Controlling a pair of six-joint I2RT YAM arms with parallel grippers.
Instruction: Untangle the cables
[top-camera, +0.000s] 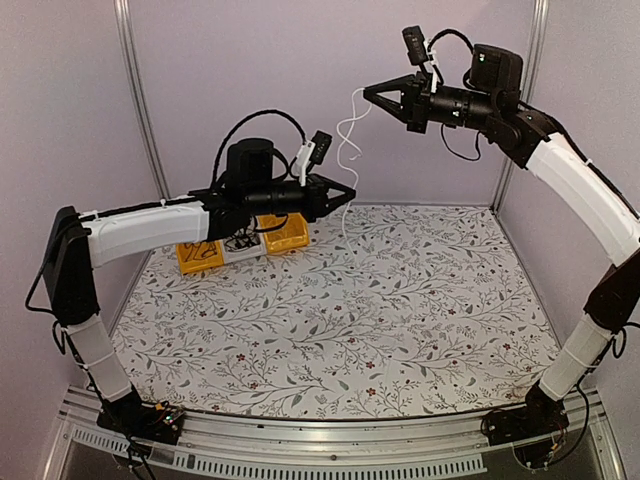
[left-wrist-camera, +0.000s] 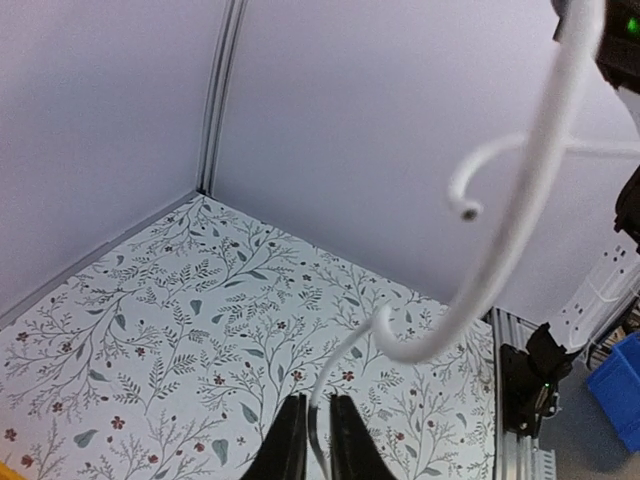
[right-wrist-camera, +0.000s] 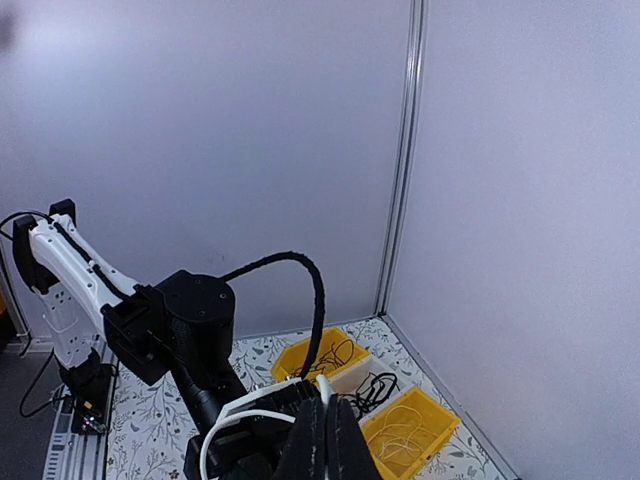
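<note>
Table (top-camera: 400, 330): flat, matte floral-print cover. Yellow bins (top-camera: 285, 235), rigid plastic, are parked at its 10 o'clock, with thin black cables (top-camera: 240, 243) heaped between them. Right gripper (top-camera: 366, 92) is raised high at 12 o'clock, jaws pinched tight on the top of the white cable (top-camera: 347, 140). Left gripper (top-camera: 350, 193) is set at 12 o'clock too, jaws narrowed onto the same cord lower down. The cable is strung in the air between both: smooth, round, loosely curled, tail hung below. Step judged: one cord being drawn out straight. Next, the right gripper likely needs to be opened to let go of the cord, with slip watched.
</note>
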